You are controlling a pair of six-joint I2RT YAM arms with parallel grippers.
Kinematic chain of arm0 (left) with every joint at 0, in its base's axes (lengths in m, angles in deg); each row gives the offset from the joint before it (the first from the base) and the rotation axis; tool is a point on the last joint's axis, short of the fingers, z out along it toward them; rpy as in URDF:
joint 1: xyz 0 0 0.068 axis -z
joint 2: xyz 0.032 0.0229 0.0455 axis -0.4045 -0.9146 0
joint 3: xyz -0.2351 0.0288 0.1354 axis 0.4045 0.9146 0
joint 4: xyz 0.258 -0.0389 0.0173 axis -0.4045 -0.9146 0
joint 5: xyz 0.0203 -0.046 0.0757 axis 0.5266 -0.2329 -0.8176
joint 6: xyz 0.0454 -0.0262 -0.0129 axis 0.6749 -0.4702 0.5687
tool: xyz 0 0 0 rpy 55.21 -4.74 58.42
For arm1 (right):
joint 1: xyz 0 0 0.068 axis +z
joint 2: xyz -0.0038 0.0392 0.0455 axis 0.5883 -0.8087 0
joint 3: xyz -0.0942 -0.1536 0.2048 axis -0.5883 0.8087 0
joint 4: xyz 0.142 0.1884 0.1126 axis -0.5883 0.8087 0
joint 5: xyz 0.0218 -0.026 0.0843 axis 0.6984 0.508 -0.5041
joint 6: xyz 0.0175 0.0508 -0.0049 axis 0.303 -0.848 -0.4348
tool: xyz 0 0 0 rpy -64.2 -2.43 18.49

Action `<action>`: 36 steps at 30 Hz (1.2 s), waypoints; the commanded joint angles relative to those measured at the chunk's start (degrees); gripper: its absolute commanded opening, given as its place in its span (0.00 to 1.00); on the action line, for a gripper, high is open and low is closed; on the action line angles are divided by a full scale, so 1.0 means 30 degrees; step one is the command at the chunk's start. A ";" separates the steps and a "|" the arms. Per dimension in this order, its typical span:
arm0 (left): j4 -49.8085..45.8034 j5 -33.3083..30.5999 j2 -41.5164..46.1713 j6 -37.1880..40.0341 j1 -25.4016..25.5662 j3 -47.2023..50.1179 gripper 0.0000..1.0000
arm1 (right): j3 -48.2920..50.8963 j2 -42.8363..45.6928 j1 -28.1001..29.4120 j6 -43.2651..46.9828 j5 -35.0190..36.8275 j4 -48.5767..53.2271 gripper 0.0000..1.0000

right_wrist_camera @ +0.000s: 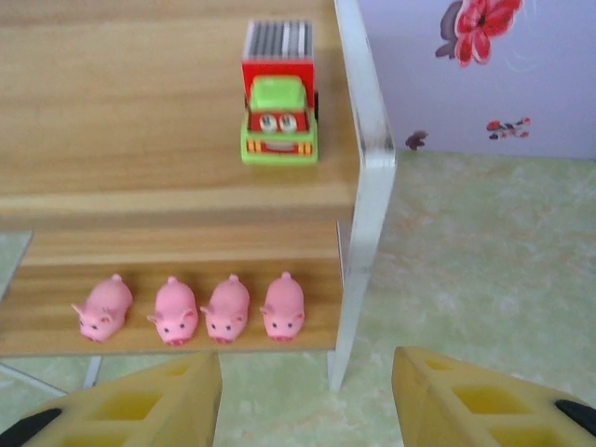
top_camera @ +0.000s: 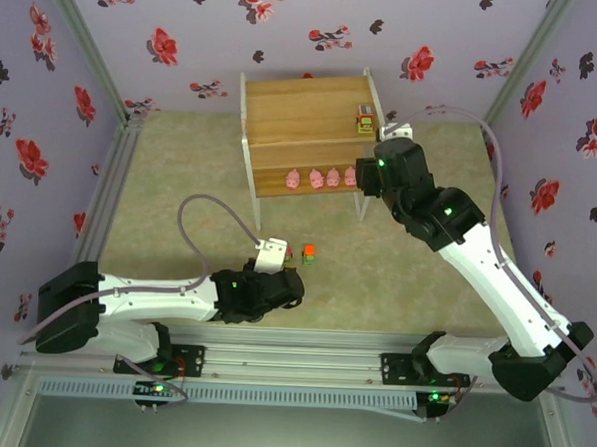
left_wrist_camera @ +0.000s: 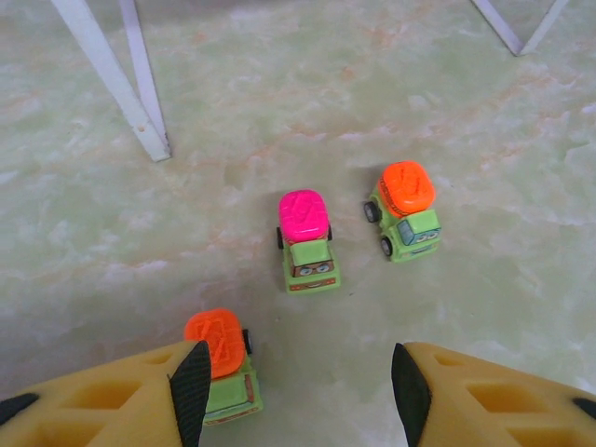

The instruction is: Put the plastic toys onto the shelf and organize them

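Shelf (top_camera: 305,104), four pigs (right_wrist_camera: 174,310) on lower board, truck (right_wrist_camera: 279,102) above; three trucks (left_wrist_camera: 307,237) on table (left_wrist_camera: 466,112)

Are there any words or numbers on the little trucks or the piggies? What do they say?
No word or number can be read anywhere.
Pink-topped truck: raised marks on its top, too blurred to read.
Far orange-topped truck: raised marks, too blurred to read.
Near orange-topped truck: raised marks, too blurred to read.
Red and green truck: painted eyes, no letters.
Pigs and shelf: no writing.
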 commanded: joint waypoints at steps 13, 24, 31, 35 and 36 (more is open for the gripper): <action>-0.1897 -0.1462 0.0294 -0.2190 0.0159 0.0380 0.58 | 0.5353 0.2346 0.0816 -0.2184 0.0167 -0.1354 0.52; -0.2373 -0.1639 -0.0097 -0.3385 0.0058 0.0657 0.58 | 0.8722 0.2782 0.1328 -0.3417 -0.0985 -0.2415 0.61; -0.2401 -0.1610 -0.0233 -0.3522 -0.0050 0.0807 0.65 | 1.0448 0.2971 0.1635 -0.4003 -0.1399 -0.3227 0.80; -0.2465 -0.1610 -0.0205 -0.3659 -0.0091 0.0933 0.74 | 1.1206 0.2923 0.1884 -0.4186 -0.1345 -0.3609 0.86; -0.2467 -0.1610 -0.0176 -0.3667 -0.0119 0.0980 0.76 | 1.1410 0.2941 0.1917 -0.4238 -0.1313 -0.3726 0.87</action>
